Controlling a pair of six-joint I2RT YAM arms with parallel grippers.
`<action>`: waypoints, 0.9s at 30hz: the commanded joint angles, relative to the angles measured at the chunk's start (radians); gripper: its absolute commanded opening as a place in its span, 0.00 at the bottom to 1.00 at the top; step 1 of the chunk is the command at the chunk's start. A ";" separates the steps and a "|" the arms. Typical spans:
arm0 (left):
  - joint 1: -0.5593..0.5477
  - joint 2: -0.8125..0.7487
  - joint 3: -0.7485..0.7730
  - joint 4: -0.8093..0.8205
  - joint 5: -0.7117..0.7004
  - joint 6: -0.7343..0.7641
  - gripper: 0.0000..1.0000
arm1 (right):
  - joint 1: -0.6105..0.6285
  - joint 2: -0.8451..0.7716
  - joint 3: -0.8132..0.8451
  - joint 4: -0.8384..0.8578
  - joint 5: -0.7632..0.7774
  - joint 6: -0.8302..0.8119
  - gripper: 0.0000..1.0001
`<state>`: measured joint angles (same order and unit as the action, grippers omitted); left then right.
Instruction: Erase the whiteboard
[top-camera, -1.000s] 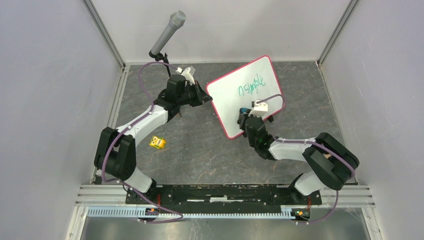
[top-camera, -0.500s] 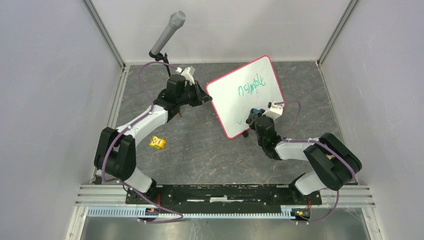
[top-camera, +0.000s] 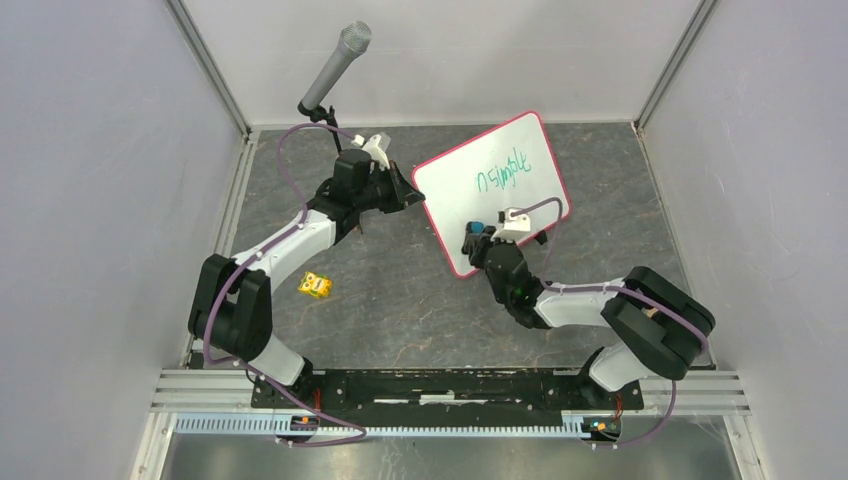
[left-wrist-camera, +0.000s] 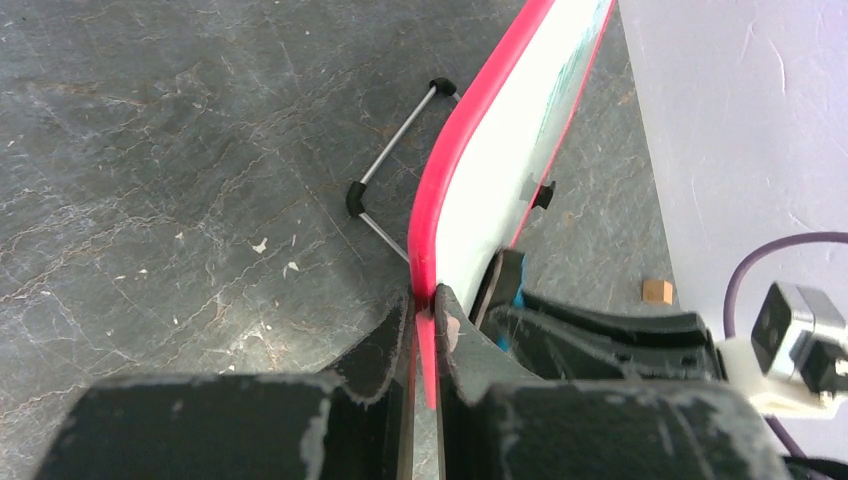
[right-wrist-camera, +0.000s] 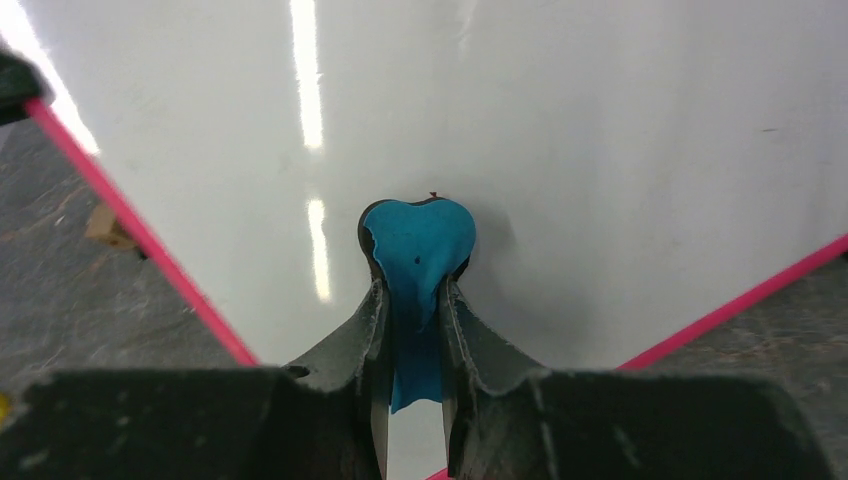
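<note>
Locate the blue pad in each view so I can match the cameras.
Top external: the blue pad is at picture centre, against the lower part of the whiteboard, at the tip of the right gripper.
Left wrist: a thin blue sliver at lower centre, just right of the board's edge.
Right wrist: dead centre, clamped between the fingers, against the white face.
Shared landmark: the pink-red frame, in all three.

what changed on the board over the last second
The right gripper, shut on a blue wiper, swept right along the lower whiteboard, then back left toward its bottom corner. A small green tick that showed midway is no longer visible, either wiped or covered. Unchanged: left gripper clamped on the pink frame, the board's position, and the green writing higher up.
</note>
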<state>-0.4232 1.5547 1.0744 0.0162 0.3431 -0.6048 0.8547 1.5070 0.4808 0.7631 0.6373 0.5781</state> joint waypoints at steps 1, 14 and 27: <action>-0.011 -0.036 0.036 0.034 0.031 0.022 0.05 | -0.123 -0.033 -0.050 -0.025 0.036 0.058 0.19; -0.010 -0.050 0.033 0.034 0.031 0.019 0.05 | -0.062 -0.014 -0.035 -0.004 0.056 0.041 0.18; -0.010 -0.052 0.032 0.034 0.030 0.019 0.05 | -0.031 0.003 0.008 0.100 0.228 -0.153 0.19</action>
<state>-0.4221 1.5490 1.0744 0.0158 0.3424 -0.6052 0.8818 1.5578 0.4934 0.8013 0.7918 0.4545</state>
